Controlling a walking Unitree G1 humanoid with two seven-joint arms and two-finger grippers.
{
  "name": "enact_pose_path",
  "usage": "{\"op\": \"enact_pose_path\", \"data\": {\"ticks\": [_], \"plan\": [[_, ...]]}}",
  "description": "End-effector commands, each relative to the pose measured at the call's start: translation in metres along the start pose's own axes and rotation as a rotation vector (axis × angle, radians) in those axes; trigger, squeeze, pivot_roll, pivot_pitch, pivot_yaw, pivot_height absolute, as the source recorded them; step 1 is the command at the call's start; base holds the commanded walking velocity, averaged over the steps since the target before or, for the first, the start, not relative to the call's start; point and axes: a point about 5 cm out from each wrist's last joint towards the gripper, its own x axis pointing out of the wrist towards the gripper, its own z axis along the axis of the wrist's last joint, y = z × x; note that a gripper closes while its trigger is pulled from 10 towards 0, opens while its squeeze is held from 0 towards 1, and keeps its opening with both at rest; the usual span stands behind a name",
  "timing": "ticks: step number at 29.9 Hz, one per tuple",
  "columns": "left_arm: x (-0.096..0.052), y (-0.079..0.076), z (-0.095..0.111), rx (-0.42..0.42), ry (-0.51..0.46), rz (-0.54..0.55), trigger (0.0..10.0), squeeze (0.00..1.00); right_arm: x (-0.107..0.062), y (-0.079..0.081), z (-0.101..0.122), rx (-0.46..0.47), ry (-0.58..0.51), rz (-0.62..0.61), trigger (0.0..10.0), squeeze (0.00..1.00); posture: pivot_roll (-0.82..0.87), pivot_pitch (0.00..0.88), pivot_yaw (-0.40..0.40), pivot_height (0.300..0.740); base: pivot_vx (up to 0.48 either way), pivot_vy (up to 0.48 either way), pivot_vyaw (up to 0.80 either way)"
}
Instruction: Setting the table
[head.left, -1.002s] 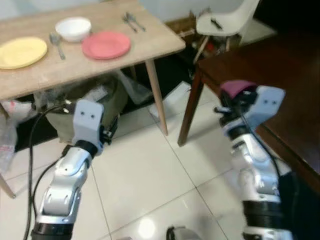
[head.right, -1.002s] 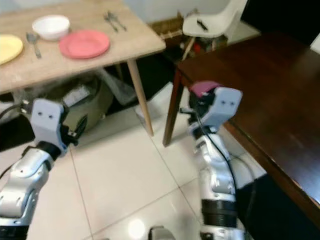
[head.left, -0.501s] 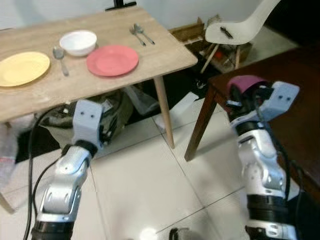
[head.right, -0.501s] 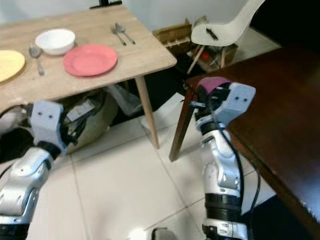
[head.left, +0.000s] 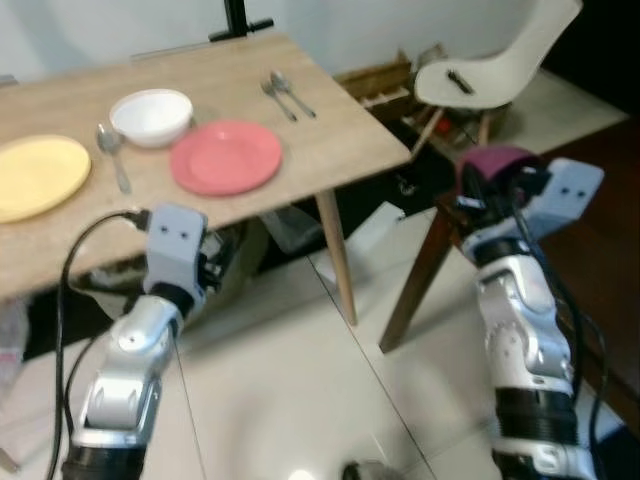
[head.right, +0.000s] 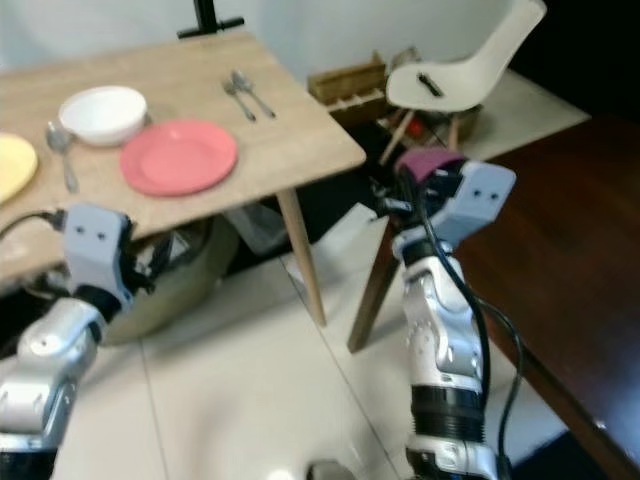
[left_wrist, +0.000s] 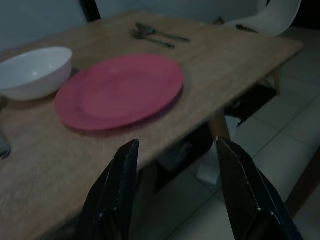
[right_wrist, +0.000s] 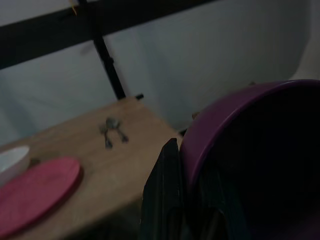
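the right gripper (right_wrist: 175, 200) is clamped on a purple bowl (head.left: 497, 163) at right of frame, probably bound for the pink plate (head.left: 225, 157) upper left; the left gripper (left_wrist: 175, 192) gapes wide, holding nothing.

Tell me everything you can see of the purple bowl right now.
The purple bowl is a round, deep, plain magenta-purple bowl with a dark inside, smooth like plastic or ceramic. The right gripper holds it by the rim, one black finger outside its wall, raised in the air short of the wooden table, touching nothing else.
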Motion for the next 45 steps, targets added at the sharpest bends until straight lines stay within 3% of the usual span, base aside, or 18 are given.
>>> {"op": "enact_pose_path", "data": {"ticks": [1, 37, 41, 44, 45], "plan": [[-0.004, 0.006, -0.007, 0.013, 0.027, 0.019, 10.0, 0.0, 0.001, 0.007, 0.001, 0.001, -0.014, 0.026, 10.0, 0.0, -0.02, 0.031, 0.047, 0.74, 0.454, 0.0, 0.0], [-0.005, 0.0, 0.002, 0.062, -0.025, -0.022, 10.0, 0.0, 0.002, 0.011, 0.0, -0.036, -0.009, 0.064, 10.0, 0.0, -0.02, 0.045, 0.049, 0.74, 0.422, 0.0, 0.0], [-0.006, -0.002, 0.01, 0.073, -0.074, -0.068, 10.0, 0.0, 0.002, 0.014, -0.002, -0.088, 0.005, 0.108, 10.0, 0.0, -0.02, 0.044, 0.047, 0.74, 0.0, 0.0, 0.0], [-0.013, -0.009, 0.018, 0.194, -0.098, -0.272, 10.0, 0.0, 0.004, 0.014, -0.003, -0.152, 0.046, 0.179, 10.0, 0.0, -0.01, 0.044, 0.045, 0.74, 0.0, 0.0, 0.0], [-0.013, -0.009, 0.018, 0.194, -0.098, -0.272, 10.0, 0.0, 0.004, 0.014, -0.003, -0.152, 0.046, 0.179, 10.0, 0.0, -0.01, 0.044, 0.045, 0.74, 0.0, 0.0, 0.0]]}}
